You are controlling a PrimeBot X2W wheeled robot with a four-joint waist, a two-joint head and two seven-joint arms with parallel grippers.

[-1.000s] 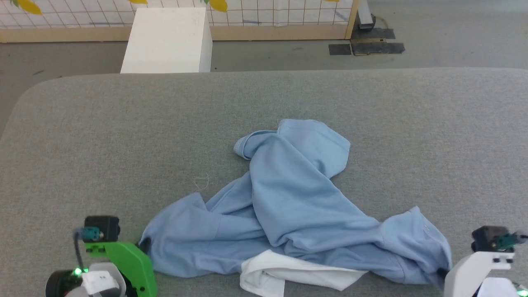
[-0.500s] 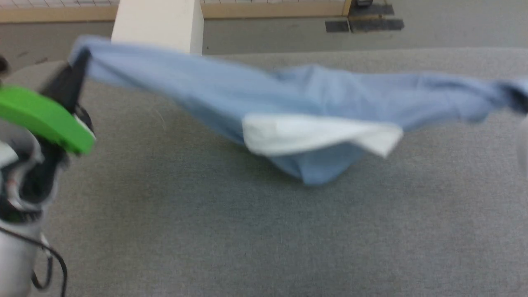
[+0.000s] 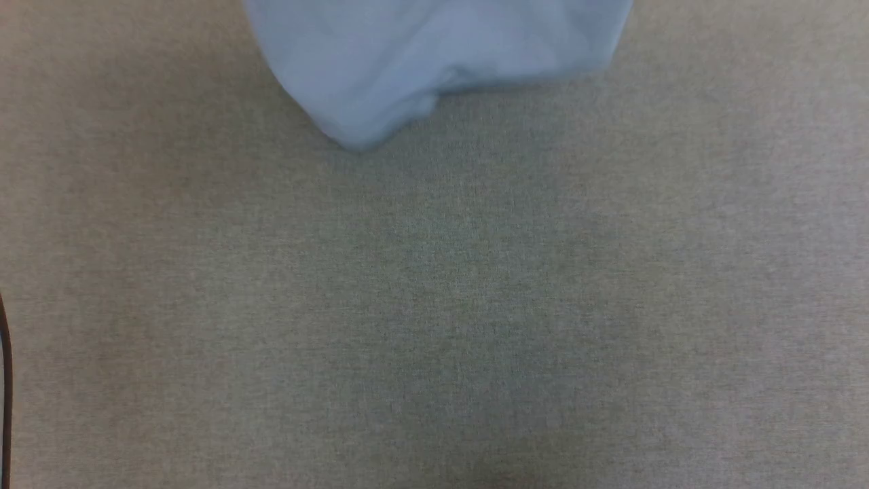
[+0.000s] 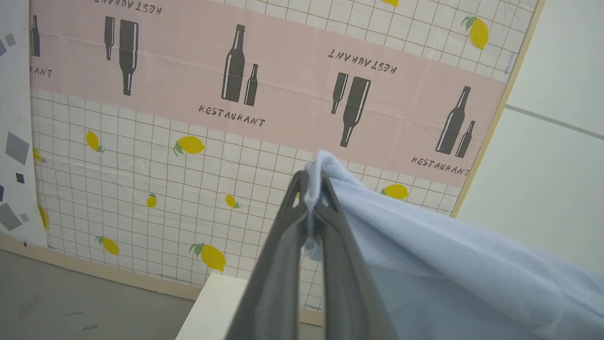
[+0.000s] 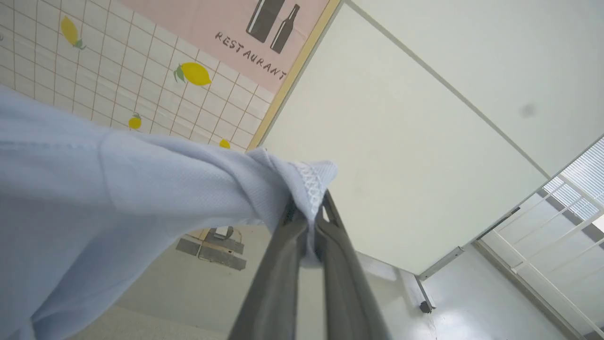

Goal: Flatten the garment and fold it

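Left gripper (image 4: 311,191) clamped tight on edge of garment (image 4: 448,264), fingers aimed at lemon-and-bottle wall panel (image 4: 188,94); light blue cloth trails off to right of wrist view. Right gripper (image 5: 309,210) likewise pinched on stitched hem, cloth stretching to left of its view. Head view: garment's lowest fold hangs at top centre over grey padded surface (image 3: 434,305); contact with surface unclear; thin dark cable (image 3: 5,380) at left edge
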